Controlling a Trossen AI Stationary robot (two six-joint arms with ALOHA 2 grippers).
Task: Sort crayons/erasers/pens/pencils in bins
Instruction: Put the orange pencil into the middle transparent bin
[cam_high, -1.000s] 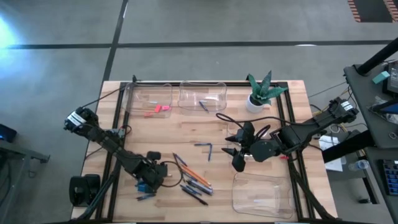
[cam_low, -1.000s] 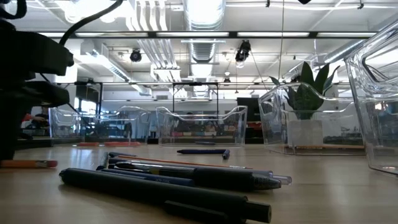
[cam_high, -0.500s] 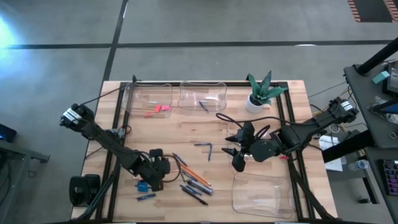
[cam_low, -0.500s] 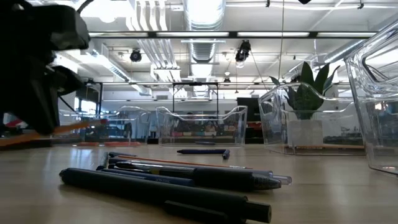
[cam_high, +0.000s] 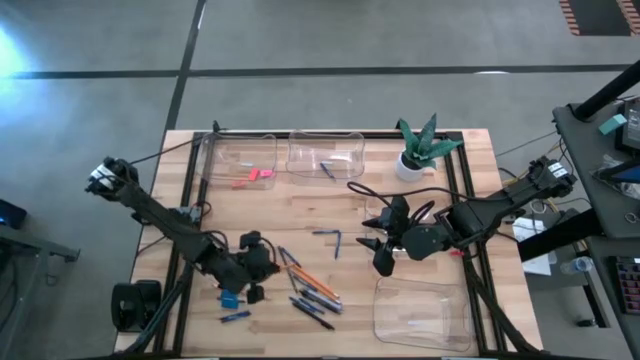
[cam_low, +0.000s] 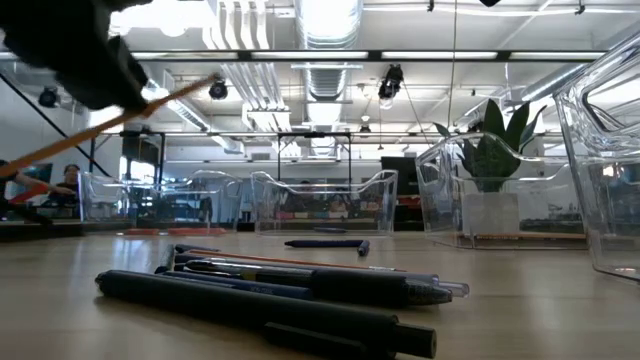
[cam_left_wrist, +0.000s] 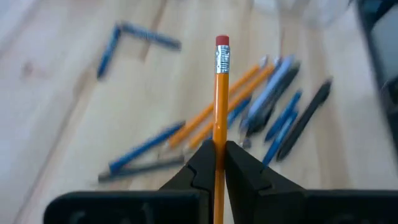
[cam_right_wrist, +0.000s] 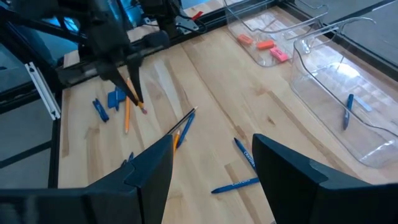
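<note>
My left gripper (cam_high: 255, 272) is shut on an orange pencil (cam_left_wrist: 221, 93) above the near left part of the table, beside a pile of pens and pencils (cam_high: 312, 291); it also shows in the low view (cam_low: 80, 50). A blue eraser (cam_high: 229, 298) and a blue crayon (cam_high: 236, 316) lie near it. Pink erasers (cam_high: 252, 177) lie in the far left bin (cam_high: 238, 152); the bin beside it (cam_high: 326, 152) holds a crayon. My right gripper (cam_high: 381, 252) is open and empty at mid right, next to two crayons (cam_high: 328, 238). My left gripper pinches the pencil's shaft (cam_left_wrist: 219, 142) between its two fingers. The pencil runs on past the fingertips, its eraser end (cam_left_wrist: 222, 42) sticking out ahead. The pencil is lifted clear of the table and tilted (cam_low: 120, 125).
A potted plant (cam_high: 418, 148) stands at the far right. One clear bin (cam_high: 421, 312) sits at the near right and another (cam_high: 372, 207) under my right arm. Bare wood lies in the middle of the table (cam_high: 290, 215).
My left gripper has risen from the table and gone a little toward the far edge with the orange pencil. The pencil lay flat on the table a second ago; it is now lifted clear and tilted.
</note>
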